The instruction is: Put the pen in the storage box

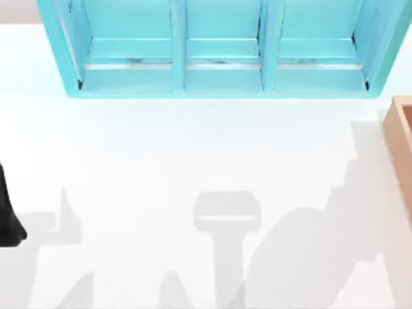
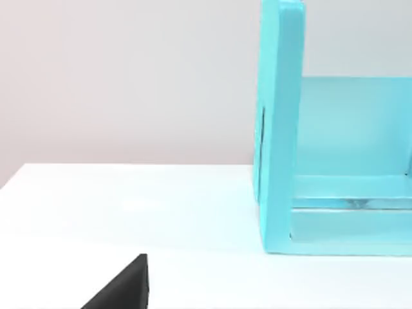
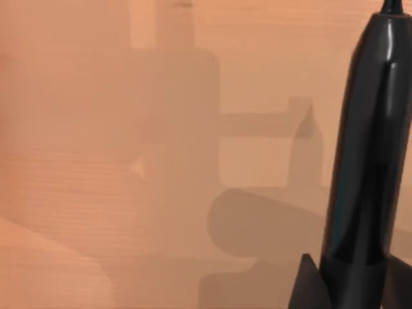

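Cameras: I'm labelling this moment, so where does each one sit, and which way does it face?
Top view: above the table, looking down at the turquoise shelf and storage box; left arm at left edge.
Left wrist view: faces the shelf's end; left gripper tip shows. Shares the shelf with the top view.
Right wrist view: faces the box's wood, right gripper holding the pen.

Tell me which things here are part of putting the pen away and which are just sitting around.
Part of the job:
pen, held in the right hand over the box's orange-brown inside
storage box, at the table's right edge

Just there:
turquoise shelf unit, at the back of the table
left hand, parked at the table's left
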Motion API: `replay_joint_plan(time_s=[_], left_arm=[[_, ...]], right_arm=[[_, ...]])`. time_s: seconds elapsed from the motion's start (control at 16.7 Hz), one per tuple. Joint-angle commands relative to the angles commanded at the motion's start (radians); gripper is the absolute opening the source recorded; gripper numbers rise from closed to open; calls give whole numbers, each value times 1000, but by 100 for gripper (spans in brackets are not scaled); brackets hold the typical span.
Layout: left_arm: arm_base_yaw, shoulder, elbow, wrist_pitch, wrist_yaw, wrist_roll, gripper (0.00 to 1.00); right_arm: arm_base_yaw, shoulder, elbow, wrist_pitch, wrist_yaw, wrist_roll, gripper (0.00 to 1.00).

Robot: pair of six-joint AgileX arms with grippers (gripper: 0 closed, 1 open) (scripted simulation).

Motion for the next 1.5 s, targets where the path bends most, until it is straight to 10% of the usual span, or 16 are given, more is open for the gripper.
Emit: replay_joint_plan(time_s=[0.66,1.5], left_arm=[[0,0,0,0,0,0,100],[0,0,0,0,0,0,100]], right_arm=[[-77,-15,-111,108,-22,-26,0],[-77,-15,-111,108,-22,-26,100]])
